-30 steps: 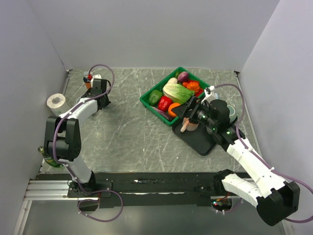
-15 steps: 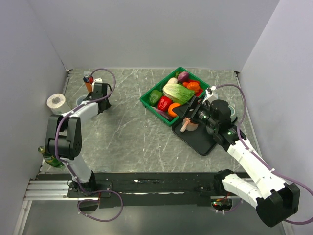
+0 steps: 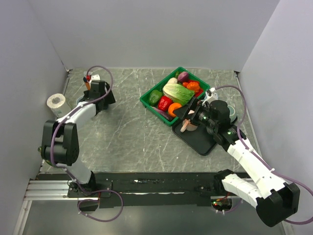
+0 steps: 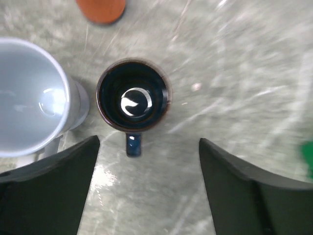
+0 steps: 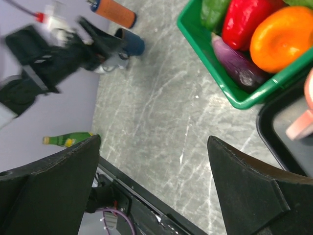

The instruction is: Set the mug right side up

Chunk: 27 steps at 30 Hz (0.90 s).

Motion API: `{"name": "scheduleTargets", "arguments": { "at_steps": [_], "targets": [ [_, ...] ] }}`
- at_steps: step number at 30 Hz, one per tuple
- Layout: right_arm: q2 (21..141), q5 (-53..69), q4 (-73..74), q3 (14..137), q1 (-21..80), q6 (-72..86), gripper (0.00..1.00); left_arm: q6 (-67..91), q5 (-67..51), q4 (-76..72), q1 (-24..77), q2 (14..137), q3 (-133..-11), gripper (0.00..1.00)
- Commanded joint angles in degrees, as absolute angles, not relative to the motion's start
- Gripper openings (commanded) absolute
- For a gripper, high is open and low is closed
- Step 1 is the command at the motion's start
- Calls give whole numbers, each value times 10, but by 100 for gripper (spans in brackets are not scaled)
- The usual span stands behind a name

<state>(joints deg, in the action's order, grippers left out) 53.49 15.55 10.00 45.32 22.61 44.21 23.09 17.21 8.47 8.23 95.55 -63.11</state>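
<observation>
The left wrist view looks straight down into a dark blue mug [image 4: 132, 96] that stands upright on the grey table, mouth up, with its handle pointing toward the camera. My left gripper [image 4: 149, 142] hangs above it, open, both fingers clear of the mug. In the right wrist view the mug [image 5: 130, 42] stands far off beside the left arm. In the top view my left gripper [image 3: 100, 91] covers the mug. My right gripper [image 3: 189, 115], open and empty, hovers at the near edge of the green basket.
A pale grey cup [image 4: 29, 98] stands right beside the mug, with an orange bottle [image 4: 101, 9] behind them. A green basket [image 3: 146, 100] holds vegetables. A black tray [image 3: 203, 144] carries a pink mug [image 3: 186, 126]. A paper roll [image 3: 56, 102] and a green bottle [image 5: 66, 140] sit at the left.
My left gripper has opened wide and let go of the blue mug, which now stands free. The right arm has hardly moved.
</observation>
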Motion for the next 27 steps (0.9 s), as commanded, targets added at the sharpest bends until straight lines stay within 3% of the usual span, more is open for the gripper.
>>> {"name": "scheduleTargets", "arguments": {
  "at_steps": [1,6,16,21,27],
  "targets": [
    [541,122,143,481,222,427,98,252,134,82,80,867,-631,91],
    [556,45,206,504,222,413,99,259,81,95,80,792,-618,99],
    [591,-169,280,503,236,406,99,160,-132,139,80,724,-665,96],
    [663,-213,298,532,271,397,100,156,-154,44,80,652,-564,96],
    [764,-240,332,590,296,430,100,163,-158,69,81,649,-581,96]
  ]
}}
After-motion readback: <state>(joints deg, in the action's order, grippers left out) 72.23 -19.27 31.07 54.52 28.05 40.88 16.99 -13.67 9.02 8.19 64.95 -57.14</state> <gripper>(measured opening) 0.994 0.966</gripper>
